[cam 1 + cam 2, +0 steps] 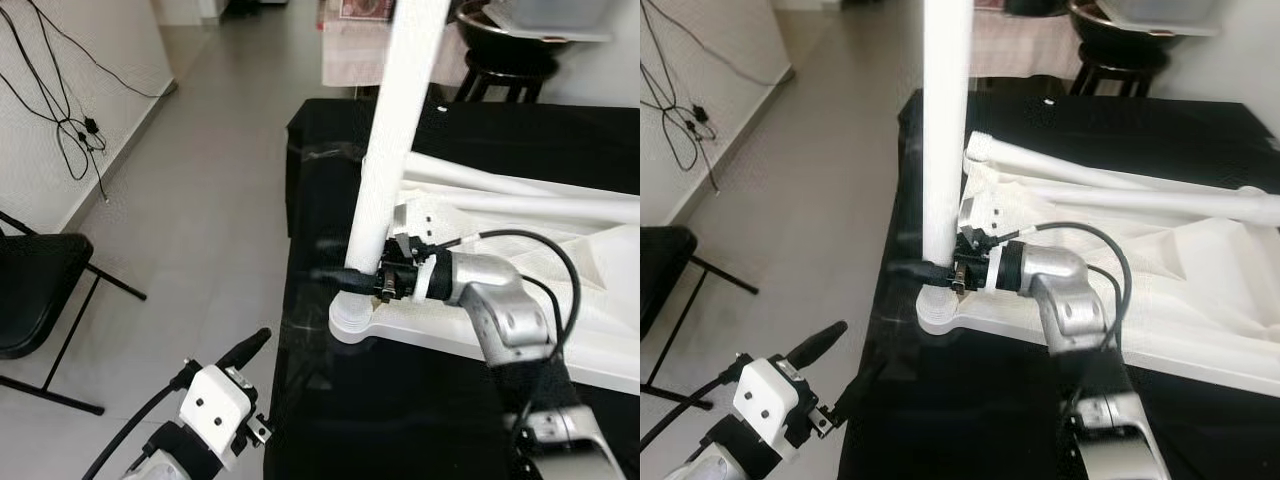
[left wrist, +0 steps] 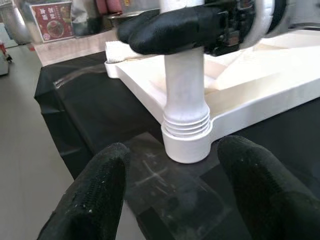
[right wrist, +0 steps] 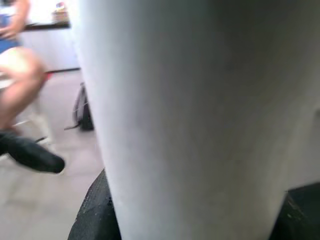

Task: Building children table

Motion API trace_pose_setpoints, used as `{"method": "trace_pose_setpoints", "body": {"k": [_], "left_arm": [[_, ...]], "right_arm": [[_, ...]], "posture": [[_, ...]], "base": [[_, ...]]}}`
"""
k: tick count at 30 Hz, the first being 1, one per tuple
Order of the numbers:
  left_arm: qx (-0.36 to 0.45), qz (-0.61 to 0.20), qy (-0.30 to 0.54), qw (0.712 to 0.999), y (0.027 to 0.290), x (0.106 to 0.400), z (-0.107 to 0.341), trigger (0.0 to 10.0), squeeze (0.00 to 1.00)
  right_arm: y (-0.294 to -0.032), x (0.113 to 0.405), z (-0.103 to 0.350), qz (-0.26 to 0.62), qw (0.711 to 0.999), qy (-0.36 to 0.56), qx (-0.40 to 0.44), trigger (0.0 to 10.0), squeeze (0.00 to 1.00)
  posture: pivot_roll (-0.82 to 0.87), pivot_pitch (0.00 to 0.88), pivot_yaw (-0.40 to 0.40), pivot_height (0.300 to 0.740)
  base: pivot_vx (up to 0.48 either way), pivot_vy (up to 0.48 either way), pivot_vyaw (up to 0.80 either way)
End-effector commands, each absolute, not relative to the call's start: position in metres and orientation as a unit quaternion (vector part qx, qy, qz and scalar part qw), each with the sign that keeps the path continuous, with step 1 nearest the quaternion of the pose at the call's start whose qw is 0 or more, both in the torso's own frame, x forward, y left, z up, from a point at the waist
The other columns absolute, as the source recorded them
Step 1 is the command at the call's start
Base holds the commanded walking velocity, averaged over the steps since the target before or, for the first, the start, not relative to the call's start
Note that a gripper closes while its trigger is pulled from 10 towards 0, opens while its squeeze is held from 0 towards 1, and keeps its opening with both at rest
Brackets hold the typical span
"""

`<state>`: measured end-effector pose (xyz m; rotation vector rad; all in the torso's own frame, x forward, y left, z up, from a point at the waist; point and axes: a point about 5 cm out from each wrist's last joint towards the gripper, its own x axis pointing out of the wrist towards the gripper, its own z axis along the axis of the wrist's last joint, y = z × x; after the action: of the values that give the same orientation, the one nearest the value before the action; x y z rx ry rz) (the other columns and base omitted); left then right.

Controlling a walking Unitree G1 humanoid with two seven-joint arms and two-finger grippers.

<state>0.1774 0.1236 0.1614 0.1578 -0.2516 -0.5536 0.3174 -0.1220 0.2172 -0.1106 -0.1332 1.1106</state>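
Observation:
A white table leg (image 1: 395, 130) stands upright, its threaded foot set in the round corner socket (image 1: 352, 322) of the white tabletop (image 1: 600, 340), which lies flat on a black-covered table (image 1: 420, 410). My right gripper (image 1: 362, 280) is shut on the leg just above the socket; its view shows the leg (image 3: 190, 120) up close. Two more white legs (image 1: 520, 195) lie across the tabletop farther back. My left gripper (image 1: 245, 385) hangs open beside the table's left edge, below the socket (image 2: 187, 145), its fingers (image 2: 95, 195) apart with nothing between them.
A black folding chair (image 1: 35, 290) stands on the grey floor at the left. Cables (image 1: 70, 130) hang down the white wall. A dark stool (image 1: 505, 70) with a bowl stands behind the table. Part of a seated person (image 3: 17, 75) shows in the right wrist view.

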Motion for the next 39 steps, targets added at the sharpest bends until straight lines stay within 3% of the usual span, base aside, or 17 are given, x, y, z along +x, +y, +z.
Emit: {"method": "trace_pose_setpoints", "body": {"k": [1,2,6,15,16,17,19,20,21,24,26,27,28,29,31,38,39], "left_arm": [[0.079,-0.27,-0.114,0.953,0.125,0.177,0.158,10.0,0.0],[0.08,-0.27,-0.114,0.953,0.126,0.178,0.158,10.0,0.0],[0.081,-0.272,-0.114,0.952,0.126,0.18,0.157,10.0,0.0],[0.083,-0.269,-0.115,0.953,0.127,0.182,0.156,10.0,0.0],[0.084,-0.265,-0.116,0.954,0.127,0.183,0.156,10.0,0.0],[0.084,-0.263,-0.117,0.954,0.127,0.183,0.157,10.0,0.0],[0.083,-0.263,-0.117,0.954,0.127,0.183,0.157,10.0,0.0],[0.083,-0.263,-0.117,0.954,0.127,0.183,0.157,10.0,0.0],[0.083,-0.265,-0.117,0.954,0.126,0.183,0.157,10.0,0.0],[0.082,-0.266,-0.117,0.953,0.126,0.183,0.157,10.0,0.0],[0.081,-0.267,-0.117,0.953,0.125,0.183,0.157,10.0,0.0],[0.081,-0.267,-0.117,0.953,0.125,0.183,0.157,10.0,0.0],[0.081,-0.267,-0.117,0.953,0.124,0.182,0.157,10.0,0.0],[0.081,-0.267,-0.117,0.953,0.124,0.182,0.157,10.0,0.0],[0.081,-0.266,-0.117,0.953,0.124,0.18,0.158,10.0,0.0],[0.08,-0.266,-0.116,0.954,0.123,0.177,0.158,10.0,0.0],[0.079,-0.267,-0.115,0.954,0.122,0.176,0.158,10.0,0.0]], "right_arm": [[-0.124,0.316,0.199,0.441,0.896,-0.026,-0.045,0.0,0.0],[-0.128,0.304,0.181,0.283,0.957,0.009,-0.07,0.0,0.0],[-0.125,0.283,0.169,0.146,0.986,0.025,-0.082,0.0,0.0],[-0.108,0.289,0.166,0.19,0.978,0.024,-0.077,0.0,0.0],[-0.104,0.293,0.17,0.22,0.974,0.016,-0.055,10.0,0.0],[-0.095,0.294,0.178,0.284,0.958,0.002,-0.034,10.0,0.95],[-0.082,0.292,0.197,0.409,0.912,-0.035,-0.014,10.0,1.0],[-0.082,0.292,0.197,0.409,0.912,-0.035,-0.014,10.0,1.0],[-0.079,0.29,0.207,0.469,0.882,-0.045,-0.01,10.0,1.0],[-0.078,0.289,0.213,0.516,0.855,-0.049,-0.012,10.0,1.0],[-0.084,0.294,0.223,0.607,0.79,-0.059,-0.064,10.0,1.0],[-0.084,0.294,0.223,0.607,0.79,-0.059,-0.064,10.0,1.0],[-0.087,0.3,0.223,0.649,0.752,-0.05,-0.101,10.0,0.0],[-0.087,0.3,0.223,0.649,0.752,-0.05,-0.101,10.0,0.0],[-0.09,0.314,0.223,0.683,0.718,-0.028,-0.132,10.0,0.0],[-0.083,0.336,0.234,0.71,0.696,-0.013,-0.107,10.0,0.0],[-0.083,0.336,0.235,0.722,0.685,-0.007,-0.103,9.5,0.0]], "posture": [[0.01,0.189,-0.055,0.74],[0.01,0.189,-0.053,0.74],[0.0,0.179,-0.043,0.74],[0.01,0.166,-0.056,0.74],[0.01,0.165,-0.057,0.74],[0.01,0.166,-0.057,0.74],[0.01,0.166,-0.057,0.74],[0.01,0.166,-0.057,0.74],[0.01,0.166,-0.055,0.74],[0.01,0.166,-0.055,0.74],[0.02,0.168,-0.058,0.74],[0.02,0.168,-0.058,0.74],[0.03,0.171,-0.059,0.74],[0.03,0.171,-0.059,0.74],[0.04,0.175,-0.06,0.74],[0.05,0.181,-0.06,0.74],[0.05,0.182,-0.062,0.74]], "base": [[0.0,0.0,0.0],[0.0,0.0,0.0],[0.0,0.0,0.0],[0.0,0.0,0.0],[0.0,0.0,0.0],[0.0,0.0,0.0],[0.0,0.0,0.0],[0.0,0.0,0.0],[0.0,0.0,0.0],[0.0,0.0,0.0],[0.0,0.0,0.0],[0.0,0.0,0.0],[0.0,0.0,0.0],[0.0,0.0,0.0],[0.0,0.0,0.0],[0.0,0.0,0.0],[0.0,0.0,0.0]]}}
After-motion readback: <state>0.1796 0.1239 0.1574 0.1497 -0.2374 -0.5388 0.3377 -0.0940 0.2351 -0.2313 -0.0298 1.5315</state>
